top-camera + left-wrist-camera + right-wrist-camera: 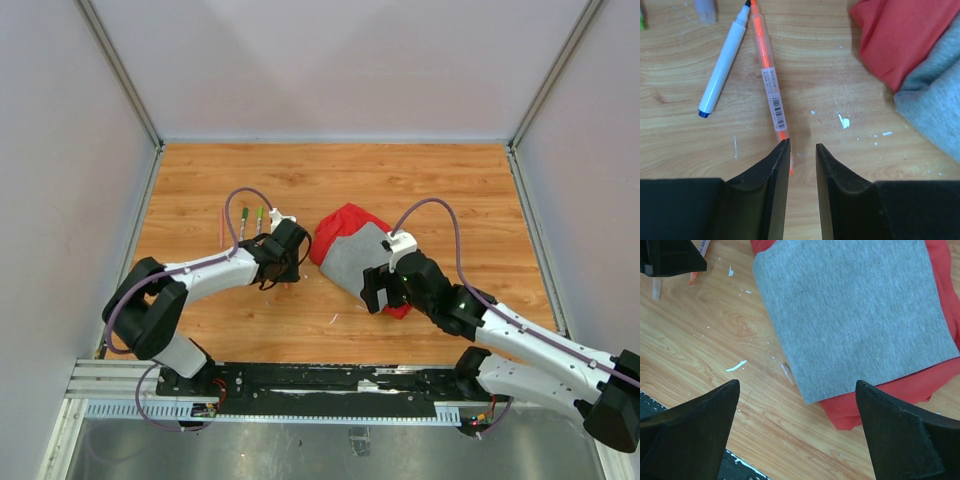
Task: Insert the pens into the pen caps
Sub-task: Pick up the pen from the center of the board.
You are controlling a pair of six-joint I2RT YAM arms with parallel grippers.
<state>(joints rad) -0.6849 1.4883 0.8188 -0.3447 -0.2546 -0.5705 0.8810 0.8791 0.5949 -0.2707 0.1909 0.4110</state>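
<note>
Table (pixel 400 180), contents. Ahead of my left gripper (pixel 802 145): right-hand pen (pixel 769 75), near end at one fingertip; left-hand pen (pixel 722 62) just beside it, the two converging at their far ends. Right of these: cloth (pixel 910 50), one layer upon another, my right gripper (pixel 797 382) over its near edge.

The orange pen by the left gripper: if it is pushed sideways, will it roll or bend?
It would probably roll: the orange pen looks round and slim on the smooth wooden table. It seems stiff plastic, so likely no bending. Being thin, probably light.
</note>
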